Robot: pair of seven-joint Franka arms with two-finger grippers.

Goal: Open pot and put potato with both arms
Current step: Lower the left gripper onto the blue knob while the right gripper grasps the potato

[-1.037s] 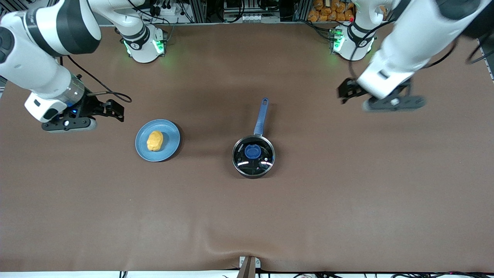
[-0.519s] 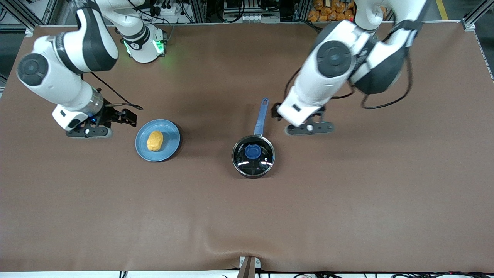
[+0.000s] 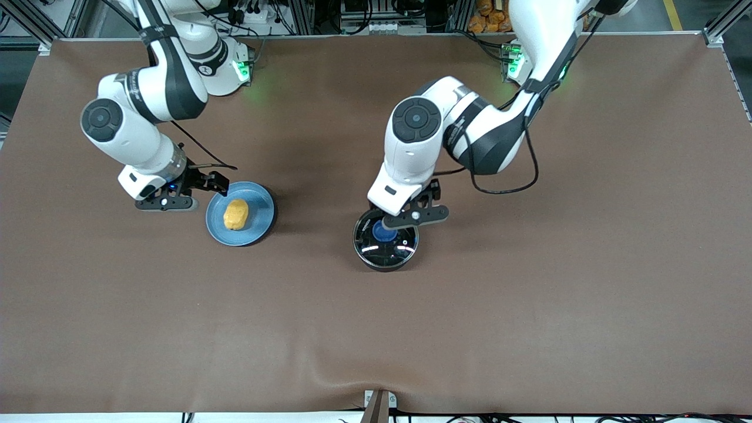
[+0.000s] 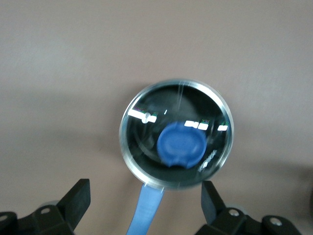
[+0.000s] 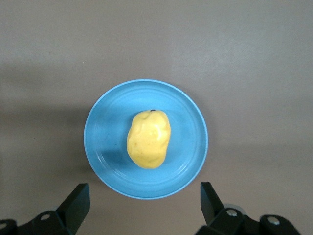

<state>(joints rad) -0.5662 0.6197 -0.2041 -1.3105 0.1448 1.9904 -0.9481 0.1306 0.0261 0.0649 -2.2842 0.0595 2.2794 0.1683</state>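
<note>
While the glass lid [image 3: 386, 239] sits on the pot [image 3: 385, 254] mid-surface, the left gripper [image 4: 145, 203] hangs over it, fingers wide and empty. Moving over the lid is the step in hand; next it probably must drop and centre on the blue knob [image 4: 181, 146]. Fingers wide, the right gripper [image 5: 142, 203] hovers beside the plate [image 3: 261, 205] carrying the potato [image 3: 235, 214].

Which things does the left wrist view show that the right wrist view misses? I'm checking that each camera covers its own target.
Only the left wrist view shows the pot, its glass lid on, with the blue knob. Only the right wrist view shows the potato lying on the blue plate. Both show brown table and their own open gripper: the left gripper, the right gripper.
</note>
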